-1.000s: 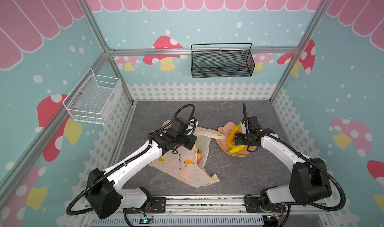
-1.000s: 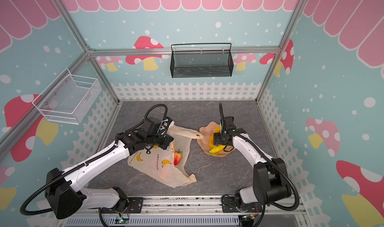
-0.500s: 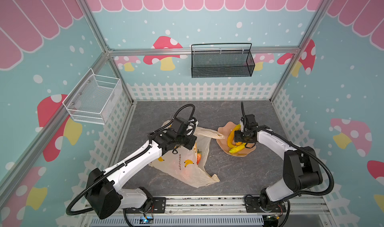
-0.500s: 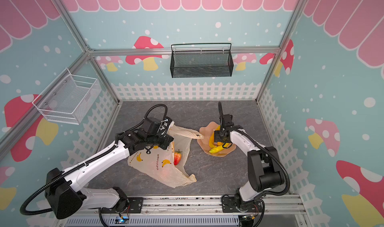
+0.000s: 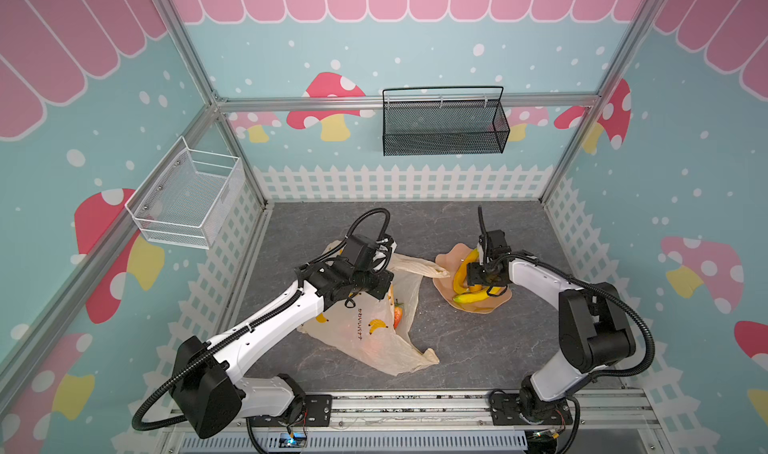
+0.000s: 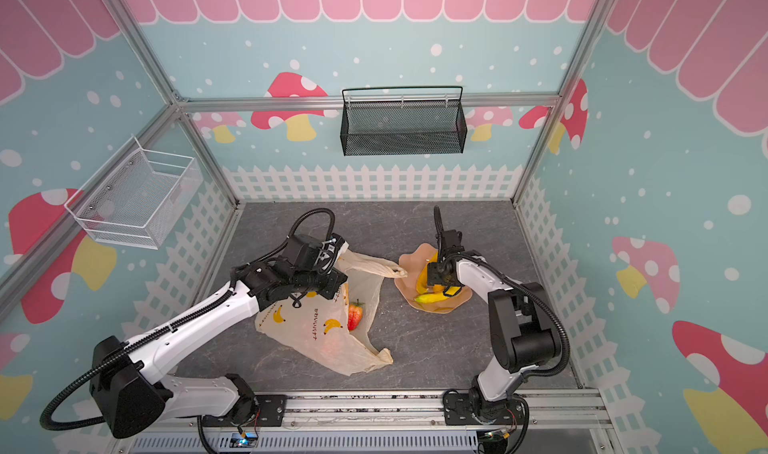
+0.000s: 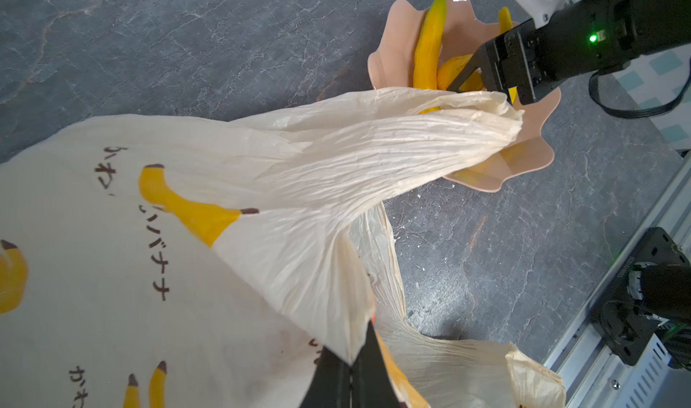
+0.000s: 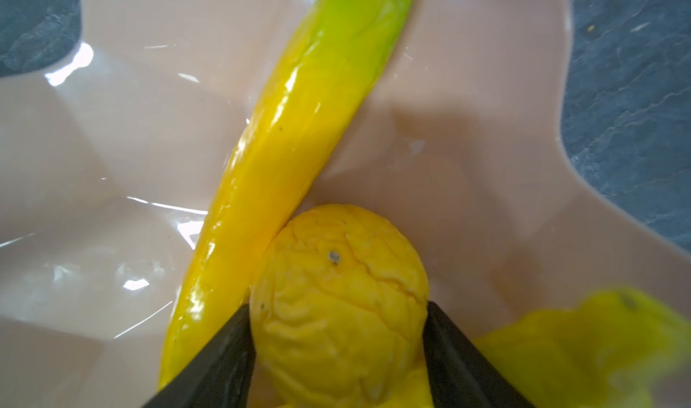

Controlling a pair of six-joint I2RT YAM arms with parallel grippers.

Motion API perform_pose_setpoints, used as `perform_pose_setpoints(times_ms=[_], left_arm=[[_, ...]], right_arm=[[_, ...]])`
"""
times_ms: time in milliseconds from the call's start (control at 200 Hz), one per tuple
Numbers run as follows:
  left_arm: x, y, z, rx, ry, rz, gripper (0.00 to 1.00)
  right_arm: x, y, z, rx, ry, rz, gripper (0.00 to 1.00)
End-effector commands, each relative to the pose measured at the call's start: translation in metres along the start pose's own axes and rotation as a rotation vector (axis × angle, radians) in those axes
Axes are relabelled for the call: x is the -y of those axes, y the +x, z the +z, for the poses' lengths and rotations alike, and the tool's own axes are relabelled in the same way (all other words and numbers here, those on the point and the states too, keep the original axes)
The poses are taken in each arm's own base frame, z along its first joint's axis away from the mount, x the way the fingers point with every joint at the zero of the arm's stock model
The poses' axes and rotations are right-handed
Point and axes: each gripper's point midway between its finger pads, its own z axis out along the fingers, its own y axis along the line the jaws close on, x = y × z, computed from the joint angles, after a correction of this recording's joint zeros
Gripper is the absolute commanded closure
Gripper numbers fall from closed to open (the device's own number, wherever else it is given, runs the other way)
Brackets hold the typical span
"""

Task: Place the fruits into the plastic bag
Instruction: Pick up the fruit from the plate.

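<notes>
The grey marbled tabletop (image 5: 478, 339) carries a thin cream translucent plastic bag (image 5: 353, 331) printed with yellow bananas and dark lettering. It lies crumpled under the left arm, and the left fingers (image 7: 332, 380) are pressed together on its edge, pinching the film. Just beside the bag's handle loop sits a glossy pink wavy-edged plate (image 5: 446, 260). On the plate a long yellow toy banana (image 8: 284, 155) touches a wrinkled yellow-orange tangerine (image 8: 336, 305), which the open right fingers (image 8: 224, 350) straddle. A small red strawberry (image 6: 354, 314) shows in the bag's opening.
</notes>
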Motion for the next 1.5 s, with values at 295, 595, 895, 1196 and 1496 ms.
perform_pose_setpoints(times_ms=[295, 595, 895, 1196, 1496], left_arm=[[0.001, -0.004, -0.004, 0.018, 0.009, -0.013, 1.0], [0.001, -0.004, -0.002, 0.014, 0.012, -0.01, 1.0], [0.002, -0.006, 0.001, 0.011, 0.018, -0.01, 1.0], [0.003, -0.007, 0.001, 0.011, 0.019, -0.007, 1.0], [0.002, -0.007, 0.001, 0.011, 0.019, -0.004, 1.0]], right_arm=[[0.009, -0.01, 0.004, 0.026, 0.048, -0.013, 0.38], [-0.001, -0.026, -0.029, 0.115, -0.013, -0.028, 0.46], [-0.003, -0.04, -0.067, 0.193, -0.03, -0.026, 0.49], [-0.013, -0.053, -0.109, 0.295, -0.1, -0.033, 0.5], [-0.032, -0.053, -0.13, 0.345, -0.221, -0.076, 0.5]])
